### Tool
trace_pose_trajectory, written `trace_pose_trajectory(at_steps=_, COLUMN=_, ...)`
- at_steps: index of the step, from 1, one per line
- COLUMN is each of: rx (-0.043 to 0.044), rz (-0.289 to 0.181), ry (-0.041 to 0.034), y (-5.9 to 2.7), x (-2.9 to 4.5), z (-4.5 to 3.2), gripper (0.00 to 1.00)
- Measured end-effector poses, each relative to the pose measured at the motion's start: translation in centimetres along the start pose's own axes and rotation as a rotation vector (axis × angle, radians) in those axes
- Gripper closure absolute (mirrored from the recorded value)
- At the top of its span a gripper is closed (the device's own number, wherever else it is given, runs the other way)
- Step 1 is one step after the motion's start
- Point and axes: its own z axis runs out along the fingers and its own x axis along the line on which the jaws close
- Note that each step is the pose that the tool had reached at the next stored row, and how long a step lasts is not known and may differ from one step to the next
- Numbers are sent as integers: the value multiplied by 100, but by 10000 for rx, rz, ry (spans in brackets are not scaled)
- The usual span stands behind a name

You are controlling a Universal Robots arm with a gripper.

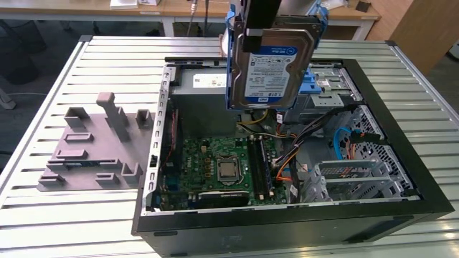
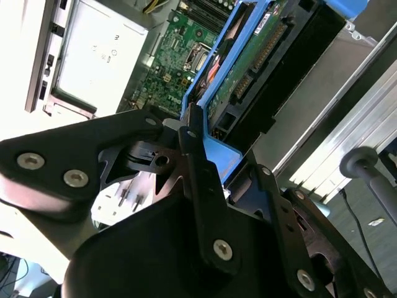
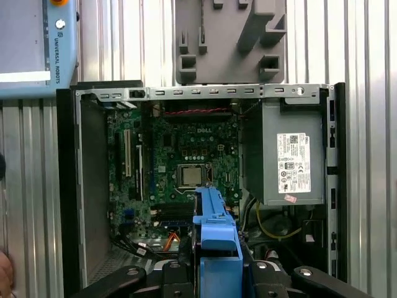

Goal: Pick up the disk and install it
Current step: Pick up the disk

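Black hand (image 1: 252, 37) pinched on the disk (image 1: 276, 56) by its blue rails (image 3: 216, 230), upright above the open computer case (image 1: 287, 226). White-and-blue label (image 1: 267, 80) toward the exterior view; green circuit board (image 2: 251, 53) side in the second wrist view. Motherboard (image 3: 186, 161) and power supply (image 3: 291, 161) below in the first wrist view. Case flat on the slatted bench (image 1: 72, 215), beside a grey fixture plate (image 1: 93, 145).

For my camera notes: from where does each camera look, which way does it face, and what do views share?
Exterior view: off the arm, looking down into the computer case; gripper holds the disk above it.
First wrist view: on the arm, looking straight down at the motherboard; gripper links show.
Second wrist view: on the arm, along the fingers clamping the disk.
All share the disk.
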Motion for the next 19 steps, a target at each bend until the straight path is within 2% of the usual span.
trace_pose_trajectory(at_steps=3, rx=0, rz=0, ry=-1, y=-5, x=43, z=4, gripper=64)
trace_pose_trajectory(at_steps=6, rx=0, rz=-1, ry=-1, y=-24, x=56, z=6, gripper=64)
trace_pose_trajectory(at_steps=15, rx=1, rz=-1, ry=-2, y=-180, x=56, z=16, gripper=64)
trace_pose_trajectory(at_steps=19, rx=0, rz=1, ry=1, y=-198, x=58, z=19, gripper=64)
